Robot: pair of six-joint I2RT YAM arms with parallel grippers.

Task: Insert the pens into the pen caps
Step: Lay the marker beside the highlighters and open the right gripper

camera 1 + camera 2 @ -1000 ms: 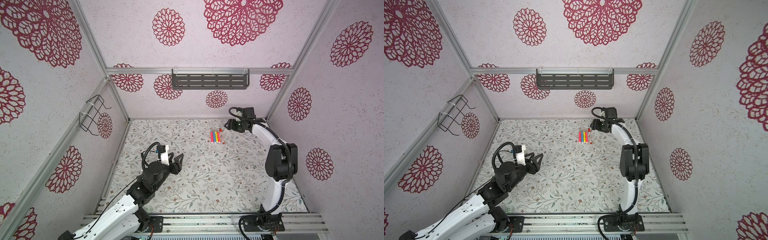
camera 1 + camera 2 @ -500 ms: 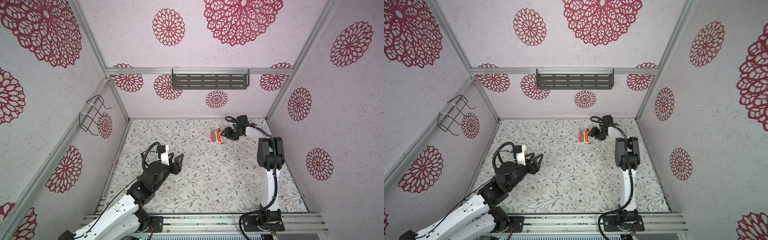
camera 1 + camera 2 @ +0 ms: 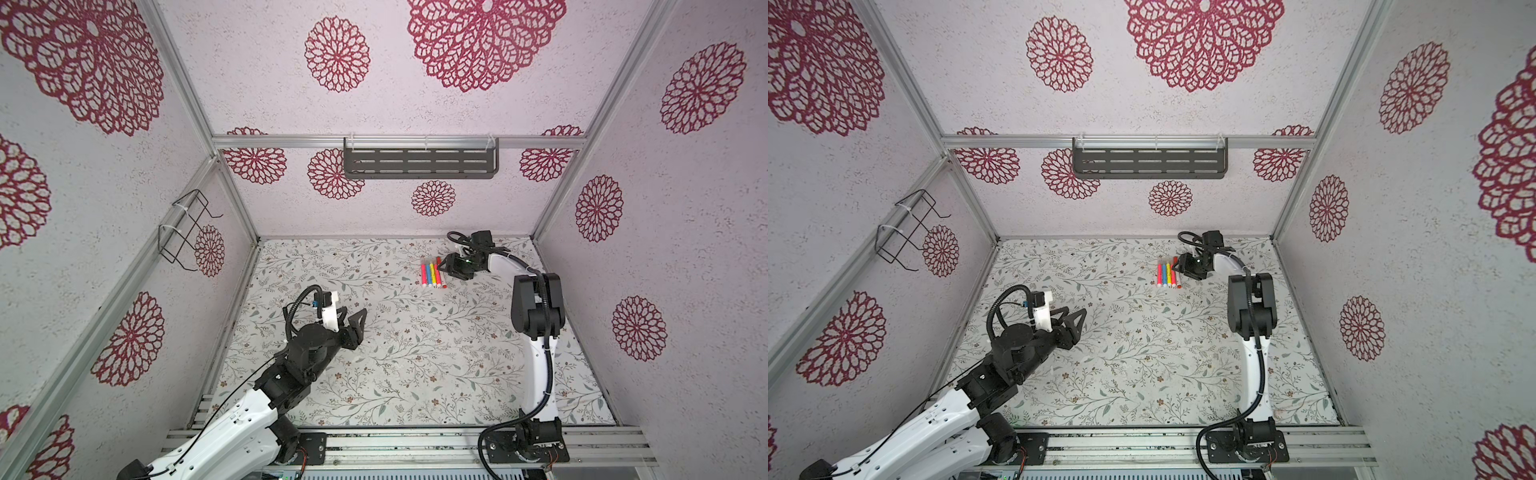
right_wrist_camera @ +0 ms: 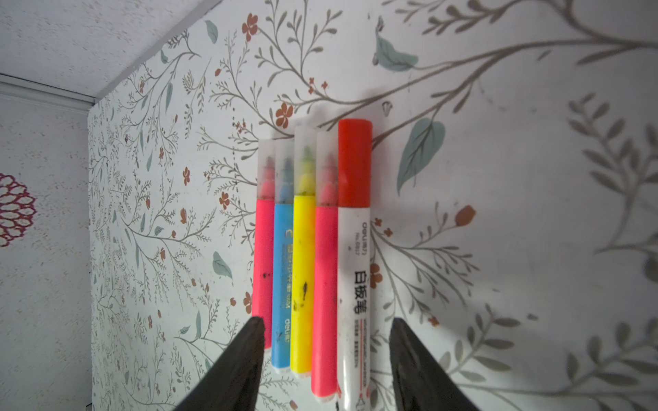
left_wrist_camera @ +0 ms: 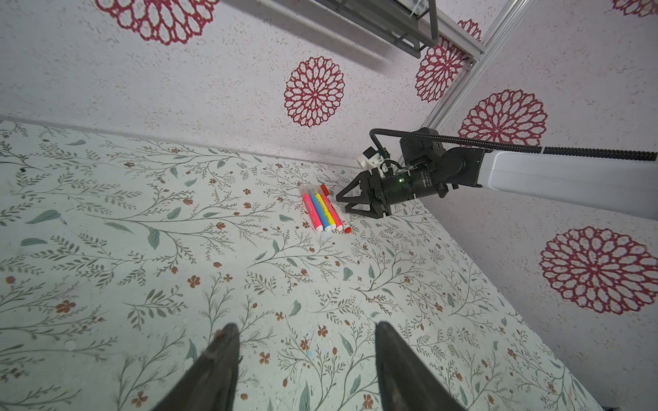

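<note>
Five pens [image 3: 432,272] [image 3: 1168,274] [image 5: 322,211] lie side by side on the floral table, just right of centre. In the right wrist view they are a pink pen [image 4: 262,256], blue pen [image 4: 283,256], yellow pen [image 4: 303,249], a second pink pen [image 4: 325,284] and a white marker [image 4: 353,267]. Every pen wears a cap: pale translucent pen caps [image 4: 305,156] and one red cap [image 4: 355,163]. My right gripper [image 3: 446,266] [image 3: 1179,268] [image 5: 341,203] [image 4: 325,331] is open and low, its fingers straddling the pens' tail ends. My left gripper [image 3: 353,318] [image 3: 1073,316] [image 5: 305,331] hangs open and empty at mid-left.
The back wall runs close behind the pens. It carries a dark slotted shelf [image 3: 419,164], and a wire basket [image 3: 187,226] hangs on the left wall. An aluminium rail [image 3: 415,440] borders the table's front edge.
My right gripper has come down and forward from near the back wall to the pens, and its jaws have narrowed a little. The left arm has not moved.
</note>
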